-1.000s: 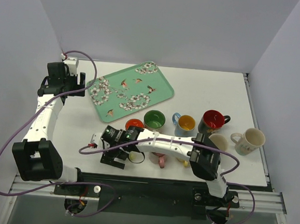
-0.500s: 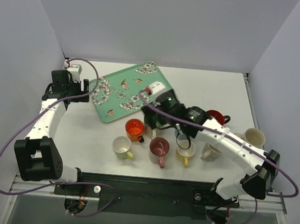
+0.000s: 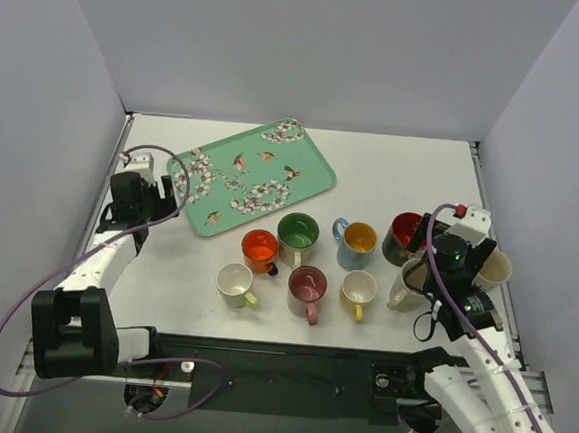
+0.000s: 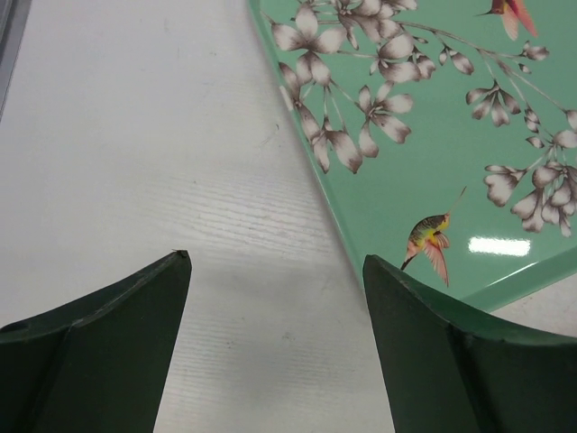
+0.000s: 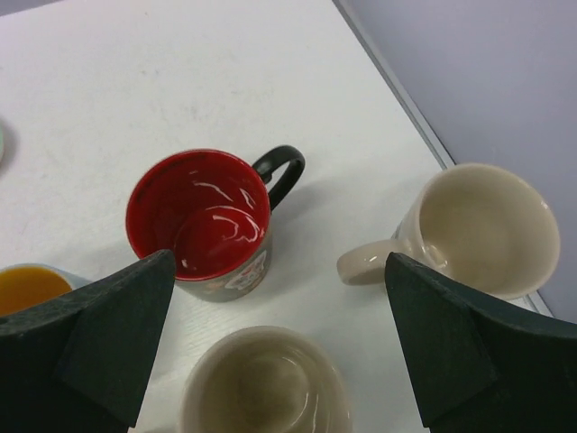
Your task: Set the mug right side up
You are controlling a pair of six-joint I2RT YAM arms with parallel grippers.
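Observation:
Several mugs stand on the white table, all with their mouths up. In the top view they are an orange mug [image 3: 259, 244], a green mug [image 3: 296, 232], a blue mug [image 3: 356, 240], a dark mug with a red inside [image 3: 407, 232], a pink mug [image 3: 307, 286] and several cream or white ones. My right gripper [image 3: 431, 271] is open and empty, hovering above a cream mug [image 5: 266, 383], between the red-inside mug [image 5: 209, 221] and another cream mug [image 5: 482, 227]. My left gripper [image 3: 167, 205] is open and empty by the tray's left edge.
A green flowered tray [image 3: 249, 178] lies at the back left; its edge [image 4: 433, 135] runs past my left gripper [image 4: 275, 262]. A white mug with a yellow handle [image 3: 234, 283] and another [image 3: 358, 288] stand in the front row. The table's right edge [image 5: 424, 126] is close to the cream mugs.
My right arm has swung from the front left of the table, over the middle, to the right side above the cream mugs. My left gripper has moved nearer along the left edge.

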